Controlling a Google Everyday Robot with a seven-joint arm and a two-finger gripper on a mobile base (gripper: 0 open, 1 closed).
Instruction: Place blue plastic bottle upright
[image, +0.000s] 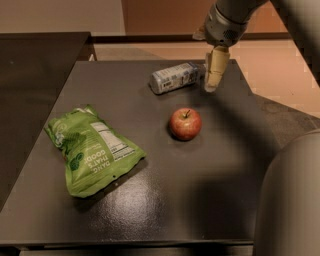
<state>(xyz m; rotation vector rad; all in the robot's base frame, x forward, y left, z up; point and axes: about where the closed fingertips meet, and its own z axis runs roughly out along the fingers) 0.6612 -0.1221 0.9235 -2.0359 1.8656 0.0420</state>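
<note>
The blue plastic bottle (175, 77) lies on its side at the back of the dark table (165, 195), its cap end pointing right. My gripper (214, 80) hangs from the arm at the upper right, its pale fingers pointing down just right of the bottle's cap end, above the table. It hides the cap. Nothing shows in its grasp.
A red apple (185, 124) sits in front of the bottle near the table's middle. A green snack bag (90, 150) lies flat at the left. A second dark surface (35, 90) adjoins the table on the left. Part of the robot's body (290, 200) fills the lower right.
</note>
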